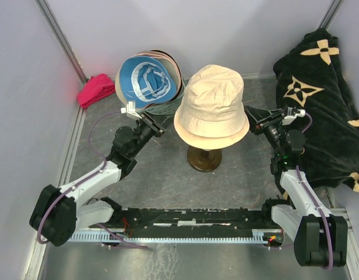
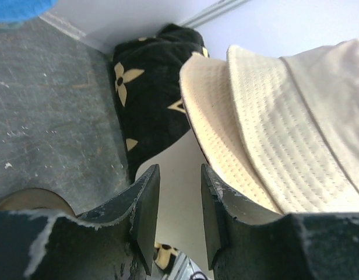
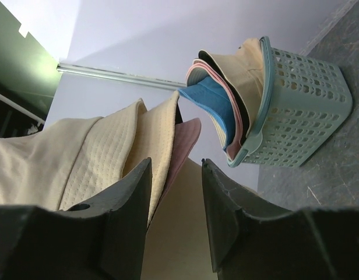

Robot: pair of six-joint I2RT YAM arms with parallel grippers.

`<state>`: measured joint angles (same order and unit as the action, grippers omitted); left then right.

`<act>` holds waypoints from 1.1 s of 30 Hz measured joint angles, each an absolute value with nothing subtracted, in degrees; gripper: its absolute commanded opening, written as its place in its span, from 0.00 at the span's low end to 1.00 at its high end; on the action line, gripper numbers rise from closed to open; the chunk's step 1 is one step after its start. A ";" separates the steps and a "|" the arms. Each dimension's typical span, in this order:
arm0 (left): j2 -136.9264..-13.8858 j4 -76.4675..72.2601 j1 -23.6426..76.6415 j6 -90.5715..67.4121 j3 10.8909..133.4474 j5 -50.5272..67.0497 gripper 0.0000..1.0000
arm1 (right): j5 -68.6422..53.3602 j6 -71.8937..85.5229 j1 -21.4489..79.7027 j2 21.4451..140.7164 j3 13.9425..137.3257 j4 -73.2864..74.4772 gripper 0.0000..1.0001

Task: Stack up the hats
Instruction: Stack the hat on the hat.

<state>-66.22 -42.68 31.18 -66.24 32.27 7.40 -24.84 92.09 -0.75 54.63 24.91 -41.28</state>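
Top view: a cream bucket hat [image 1: 213, 102] sits on a round-footed stand [image 1: 204, 158] at the middle of the table, between my two claws. My left claw [image 1: 158, 126] is just beside its brim on one side and my right claw [image 1: 253, 116] just beside it on the other. Behind my left claw a basket [image 1: 168, 108] holds more hats, with a blue hat [image 1: 145, 79] on top. A magenta cloth [image 1: 96, 89] lies near the far left wall, and a black cloth [image 1: 322, 99] with beige flower marks lies at the far right.

Left wrist view: my left claw's jaws stand apart with nothing between them. The cream hat's stitched brim is just past the right finger.

Right wrist view: my right claw's jaws are also parted and empty. The cream brim is beside the left finger, with a pink brim [image 3: 186, 139] showing under it. Beyond, the basket holds the blue hat and a tan hat [image 3: 245, 64].
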 measured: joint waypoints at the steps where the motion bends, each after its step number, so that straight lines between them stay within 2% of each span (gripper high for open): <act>1: -64.86 -41.50 31.07 -65.80 32.23 6.79 0.43 | -24.62 92.09 -0.91 54.43 24.91 -41.06 0.48; 5: -58.83 -36.10 30.68 -64.31 31.53 2.83 0.47 | -23.88 92.03 -1.43 54.35 24.91 -40.34 0.48; 12: -51.16 -30.83 30.57 -62.06 31.33 -1.67 0.47 | -21.43 90.15 -1.63 53.60 25.39 -36.69 0.49; 27: -52.05 -28.60 30.57 -60.95 37.32 2.61 0.49 | -14.70 83.79 -1.65 43.53 33.74 -21.08 0.51; 33: -52.75 -28.32 30.57 -59.83 38.96 4.49 0.50 | -13.98 80.71 -1.61 37.19 34.04 -12.67 0.54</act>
